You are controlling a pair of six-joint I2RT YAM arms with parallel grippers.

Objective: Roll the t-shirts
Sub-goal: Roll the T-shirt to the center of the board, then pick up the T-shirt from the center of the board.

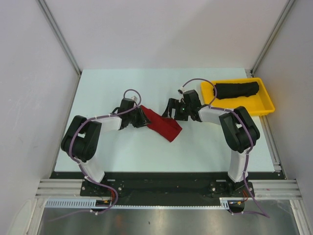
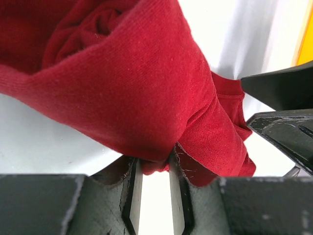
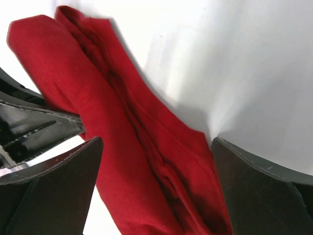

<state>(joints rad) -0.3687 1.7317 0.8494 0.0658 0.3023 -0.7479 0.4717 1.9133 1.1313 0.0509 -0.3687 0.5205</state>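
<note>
The deep red t-shirt (image 1: 162,124) lies as a long, partly rolled bundle on the white table between the two arms. My left gripper (image 1: 143,116) is at its left end, and in the left wrist view the gripper (image 2: 154,165) is shut on a fold of the red t-shirt (image 2: 122,83). My right gripper (image 1: 170,111) hangs over the bundle's far side. In the right wrist view it (image 3: 156,164) is open, its jaws wide on either side of the red t-shirt (image 3: 122,147). The black t-shirt (image 1: 237,90) lies rolled in the yellow tray.
The yellow tray (image 1: 267,105) sits at the table's back right corner, close behind the right arm. White walls with metal posts enclose the table on three sides. The right gripper's fingers (image 2: 283,112) show at the right of the left wrist view.
</note>
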